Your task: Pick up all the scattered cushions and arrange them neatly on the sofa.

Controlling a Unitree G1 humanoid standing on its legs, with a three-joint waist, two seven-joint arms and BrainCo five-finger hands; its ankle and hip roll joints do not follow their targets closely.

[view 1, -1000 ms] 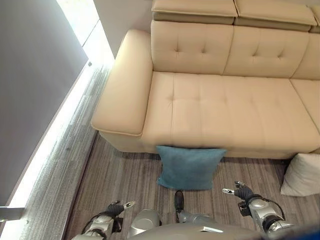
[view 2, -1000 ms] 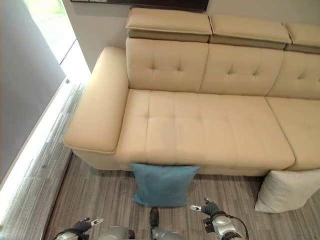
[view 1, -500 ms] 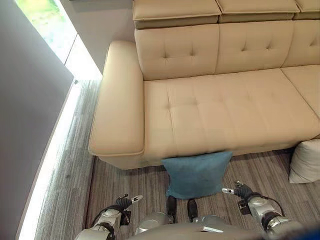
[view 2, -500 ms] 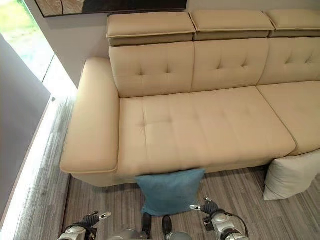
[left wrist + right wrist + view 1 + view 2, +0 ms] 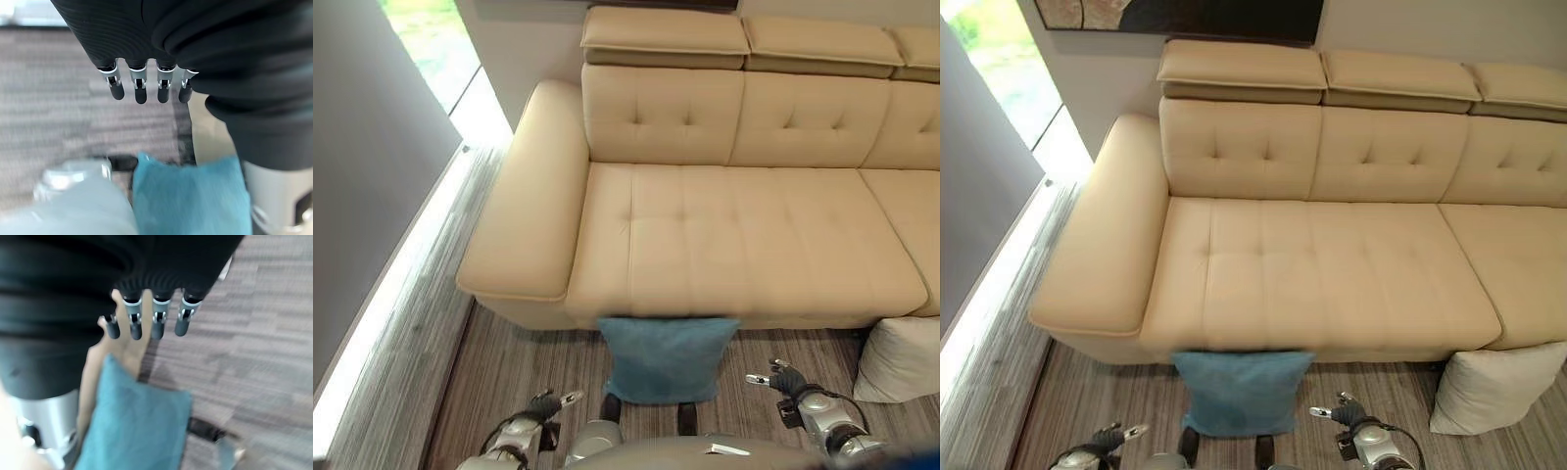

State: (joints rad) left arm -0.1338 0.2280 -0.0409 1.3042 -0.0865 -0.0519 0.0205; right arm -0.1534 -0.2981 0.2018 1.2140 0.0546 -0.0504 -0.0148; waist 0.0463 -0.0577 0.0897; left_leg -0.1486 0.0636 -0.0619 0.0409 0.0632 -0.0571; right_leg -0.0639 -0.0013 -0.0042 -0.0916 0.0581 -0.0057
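While both hands, left hand & right hand, are hanging spread & empty, approach underway; next: reaching for teal square fabric cushion leaning vs beige leather sofa front.

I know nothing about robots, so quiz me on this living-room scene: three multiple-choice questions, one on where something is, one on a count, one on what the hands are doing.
1. Where is the teal cushion?
A. On the sofa seat
B. On the floor, leaning against the sofa's front edge
C. On the armrest

2. How many cushions are off the sofa?
A. One
B. Two
C. Four

3. What state are the left hand and right hand in?
A. Both open, holding nothing
B. Left hand gripping the teal cushion
C. Both gripping the white cushion

Answers:
1 B, the teal cushion stands on the wood floor against the sofa's front.
2 B, the teal one and a white cushion both sit on the floor.
3 A, each wrist view shows straight fingers with the cushion well beyond them.
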